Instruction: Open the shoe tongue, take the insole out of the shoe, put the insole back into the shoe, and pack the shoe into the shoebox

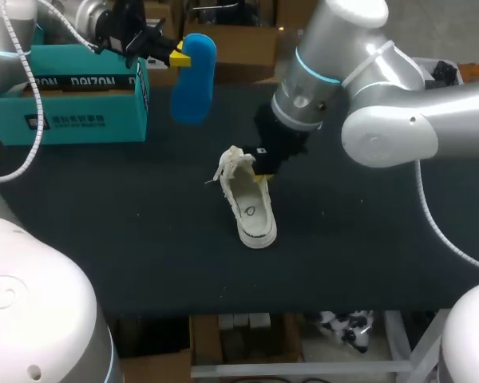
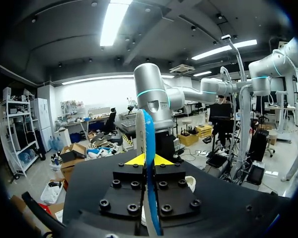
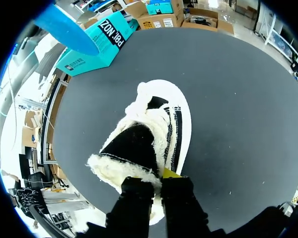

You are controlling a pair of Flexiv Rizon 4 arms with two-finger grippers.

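A white fleece-lined shoe [image 1: 253, 209] lies mid-table, its opening facing up. My right gripper [image 1: 264, 173] is at the shoe's far end, shut on its fleecy edge. In the right wrist view the fingers [image 3: 170, 173] pinch that rim of the shoe [image 3: 175, 115], beside the black tongue. My left gripper [image 1: 178, 57] is raised over the table's far left, shut on the blue insole [image 1: 194, 77], which hangs down from it. The left wrist view shows the insole [image 2: 148, 148] edge-on between the yellow tips [image 2: 132, 160]. The teal shoebox [image 1: 64, 108] stands at the far left.
The shoebox [image 3: 97, 39] sits just left of the left gripper, close to the table's far left corner. The dark tabletop [image 1: 367, 231] stretches bare to the right of the shoe and in front of it.
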